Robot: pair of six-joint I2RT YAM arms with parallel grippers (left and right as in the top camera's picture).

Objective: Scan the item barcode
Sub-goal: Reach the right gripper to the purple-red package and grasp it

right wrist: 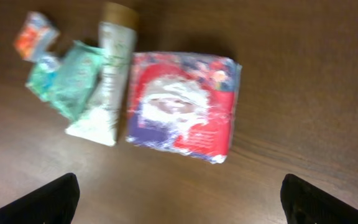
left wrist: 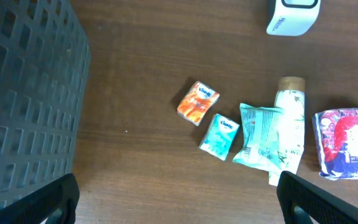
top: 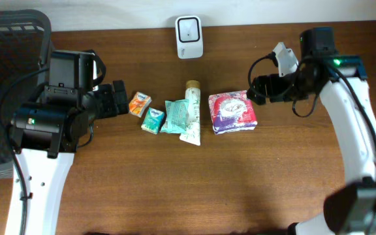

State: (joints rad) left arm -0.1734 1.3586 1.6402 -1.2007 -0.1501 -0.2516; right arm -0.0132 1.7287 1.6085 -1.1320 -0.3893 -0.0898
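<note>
On the brown table [top: 175, 183] lies a crinkled red-and-purple packet [top: 233, 111], all jaws apart.

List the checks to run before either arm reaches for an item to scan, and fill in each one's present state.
1. left gripper open with nothing between its fingers: ok.
2. right gripper open with nothing between its fingers: ok.
3. scanner uncovered, nothing lying against it: ok.
4. orange packet lying with nothing on top of it: ok.
5. green pouch clear of the tube: not ok, it overlaps the tube's side.
6. A barcode facing up on any item: cannot tell, the print is too small to read.
</note>
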